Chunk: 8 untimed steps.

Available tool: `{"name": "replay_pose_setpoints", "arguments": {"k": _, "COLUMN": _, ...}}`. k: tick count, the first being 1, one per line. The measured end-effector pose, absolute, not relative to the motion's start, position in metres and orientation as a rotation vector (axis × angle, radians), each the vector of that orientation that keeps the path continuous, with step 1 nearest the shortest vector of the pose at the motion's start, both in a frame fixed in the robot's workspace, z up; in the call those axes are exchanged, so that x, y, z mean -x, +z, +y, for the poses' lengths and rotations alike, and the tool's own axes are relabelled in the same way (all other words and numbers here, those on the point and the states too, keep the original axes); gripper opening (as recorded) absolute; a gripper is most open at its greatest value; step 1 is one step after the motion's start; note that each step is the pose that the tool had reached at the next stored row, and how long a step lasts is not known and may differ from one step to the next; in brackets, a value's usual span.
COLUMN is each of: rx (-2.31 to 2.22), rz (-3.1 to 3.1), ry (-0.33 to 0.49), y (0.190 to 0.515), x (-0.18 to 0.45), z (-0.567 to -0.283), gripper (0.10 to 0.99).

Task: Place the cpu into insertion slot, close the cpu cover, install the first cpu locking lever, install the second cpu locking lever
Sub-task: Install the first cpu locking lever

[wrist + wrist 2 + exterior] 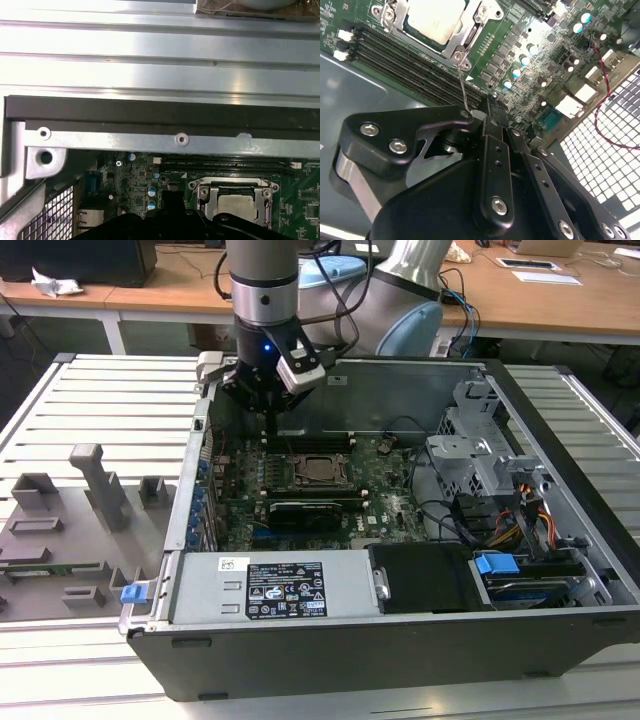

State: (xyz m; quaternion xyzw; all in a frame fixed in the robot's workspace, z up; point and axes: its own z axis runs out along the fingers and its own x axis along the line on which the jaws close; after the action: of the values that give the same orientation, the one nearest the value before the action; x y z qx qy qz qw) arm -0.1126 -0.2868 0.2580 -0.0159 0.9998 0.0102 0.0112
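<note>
You've got the pincer point(477, 112) pinched on a thin locking lever point(463, 89) by the insertion slot point(297, 471). The cpu point(435, 17) sits inside under the shut cpu cover point(468, 31). The open case point(400, 640) rests on a slatted metal table point(110, 410), with wooden desks point(560, 300) behind.

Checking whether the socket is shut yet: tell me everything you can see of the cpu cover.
The cpu cover is a thin silver-grey metal frame lying flat, closed around the cpu, whose pale metal top fills its window. Tabs with screws sit at its corners. A thin wire locking lever runs from one tab to the gripper.
</note>
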Motion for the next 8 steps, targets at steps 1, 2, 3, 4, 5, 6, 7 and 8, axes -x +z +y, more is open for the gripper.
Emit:
{"name": "replay_pose_setpoints", "arguments": {"k": 1, "rx": 0.050, "rz": 3.118, "ry": 0.031, "y": 0.258, "x": 0.112, "z": -0.287, "gripper": 0.106}}
{"name": "replay_pose_setpoints", "arguments": {"k": 2, "rx": 0.049, "rz": 3.118, "ry": 0.031, "y": 0.258, "x": 0.110, "z": -0.287, "gripper": 0.106}}
{"name": "replay_pose_setpoints", "arguments": {"k": 3, "rx": 0.049, "rz": 3.119, "ry": 0.031, "y": 0.258, "x": 0.109, "z": -0.286, "gripper": 0.106}}
{"name": "replay_pose_setpoints", "arguments": {"k": 4, "rx": 0.049, "rz": 3.119, "ry": 0.031, "y": 0.258, "x": 0.107, "z": -0.286, "gripper": 0.106}}
{"name": "replay_pose_setpoints", "arguments": {"k": 5, "rx": 0.049, "rz": 3.119, "ry": 0.031, "y": 0.258, "x": 0.105, "z": -0.286, "gripper": 0.106}}
{"name": "replay_pose_setpoints", "arguments": {"k": 6, "rx": 0.049, "rz": 3.119, "ry": 0.031, "y": 0.258, "x": 0.104, "z": -0.286, "gripper": 0.106}}
{"name": "replay_pose_setpoints", "arguments": {"k": 7, "rx": 0.049, "rz": 3.119, "ry": 0.031, "y": 0.258, "x": 0.102, "z": -0.286, "gripper": 0.106}}
{"name": "replay_pose_setpoints", "arguments": {"k": 8, "rx": 0.049, "rz": 3.119, "ry": 0.031, "y": 0.258, "x": 0.101, "z": -0.286, "gripper": 0.106}}
